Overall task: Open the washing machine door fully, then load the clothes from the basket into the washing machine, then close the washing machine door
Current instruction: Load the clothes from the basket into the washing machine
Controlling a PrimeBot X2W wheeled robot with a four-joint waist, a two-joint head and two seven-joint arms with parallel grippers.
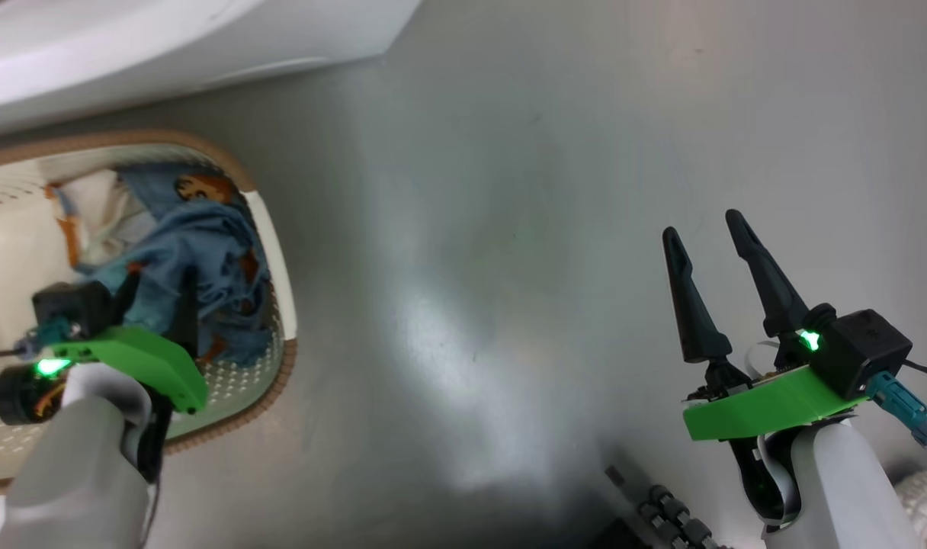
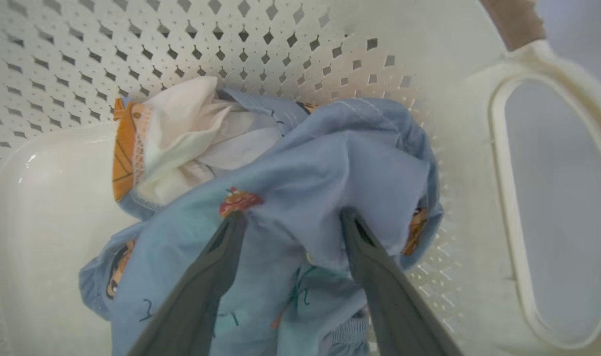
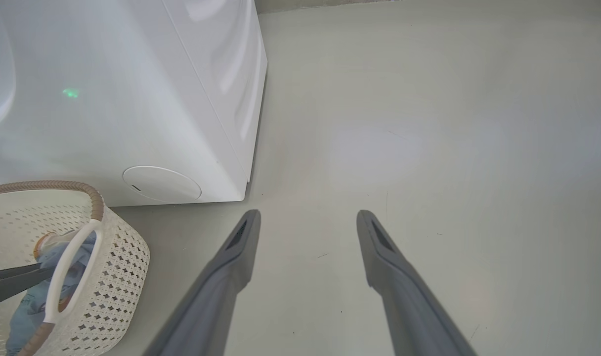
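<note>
Clothes (image 2: 300,163): light-blue heap inside basket (image 2: 58,198), near washing machine (image 3: 107,99) front. Left gripper (image 2: 290,215): jaws spread wide, tips above the cloth, nothing clamped. Right gripper (image 1: 701,224): jaws apart, empty, above floor (image 3: 429,123)
</note>
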